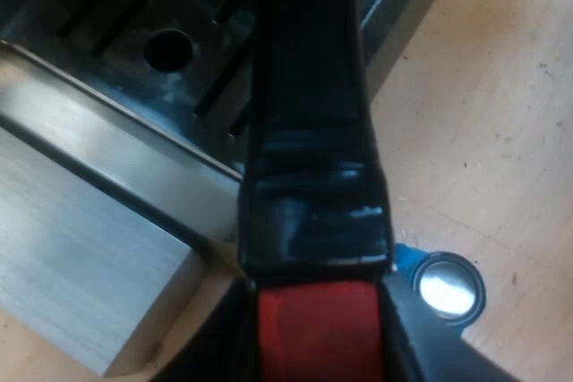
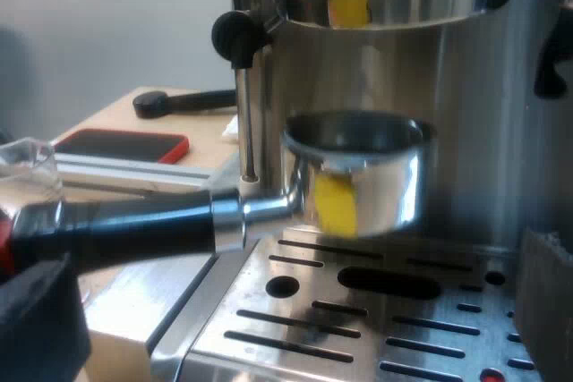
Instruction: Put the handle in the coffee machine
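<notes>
My left gripper (image 1: 313,351) is shut on the holder's dark handle (image 1: 313,131), its fingers (image 1: 210,346) clamped at either side of the red end (image 1: 313,328). The handle hangs over the machine's slotted drip tray (image 1: 161,42). In the right wrist view the metal holder (image 2: 358,176) floats level above the drip tray (image 2: 376,319), directly beneath the machine's brew head (image 2: 376,6) with a small gap between them. Its handle (image 2: 134,225) points away from the machine. My right gripper (image 2: 295,284) is open, fingers wide apart, facing the machine's front and holding nothing.
A steam wand (image 2: 243,114) with a black knob (image 2: 235,35) hangs beside the holder. A blue tamper (image 1: 443,284) stands on the wooden table near the tray's corner. A measuring glass (image 2: 27,167), a red flat object (image 2: 121,145) and a black-handled tool (image 2: 179,100) lie beyond the handle.
</notes>
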Robot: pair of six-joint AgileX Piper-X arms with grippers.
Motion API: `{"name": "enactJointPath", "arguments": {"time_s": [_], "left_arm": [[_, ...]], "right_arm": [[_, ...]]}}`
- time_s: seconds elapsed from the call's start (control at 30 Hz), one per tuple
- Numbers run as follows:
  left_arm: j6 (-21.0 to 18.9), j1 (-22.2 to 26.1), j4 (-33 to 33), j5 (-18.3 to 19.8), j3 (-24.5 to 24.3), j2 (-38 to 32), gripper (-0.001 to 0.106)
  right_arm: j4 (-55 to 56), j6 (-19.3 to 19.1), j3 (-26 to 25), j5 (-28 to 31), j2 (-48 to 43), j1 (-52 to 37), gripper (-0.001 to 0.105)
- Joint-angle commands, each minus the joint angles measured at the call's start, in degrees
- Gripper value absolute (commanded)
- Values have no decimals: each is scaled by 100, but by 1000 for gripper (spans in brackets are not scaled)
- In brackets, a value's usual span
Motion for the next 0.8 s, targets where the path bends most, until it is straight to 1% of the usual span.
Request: {"name": "enactJointPath", "arguments": {"time_s": [0.03, 0.13, 0.23, 0.27, 0.3, 0.37, 0.4, 0.57, 0.7, 0.8], "left_arm": [[215, -16, -136, 326, -232, 46, 0], [325, -16, -136, 326, -388, 214, 0], [374, -16, -136, 326, -557, 454, 0], [375, -16, -136, 326, -578, 472, 0], [395, -16, -136, 326, -634, 569, 0], [458, -16, -136, 326, -775, 713, 0], [484, 1, -136, 326, -856, 762, 0], [537, 13, -151, 326, -1042, 899, 0], [675, 12, -136, 326, -1174, 1085, 0], [675, 12, -137, 326, -1238, 1120, 0]], "right_arm": [[-436, -94, -100, 57, 241, -151, 100], [-668, -294, -262, 57, 487, -277, 100], [-704, -369, -455, 28, 688, -348, 100], [-704, -369, -472, 28, 704, -348, 100], [-704, -369, -609, 42, 829, -373, 100], [-704, -369, -686, 40, 908, -399, 100], [-734, -369, -802, 74, 1072, -426, 100], [-1175, -432, -914, 33, 1342, -524, 100], [-1434, -670, -913, 23, 1437, -605, 100], [-1434, -670, -913, 23, 1435, -639, 100]]}}
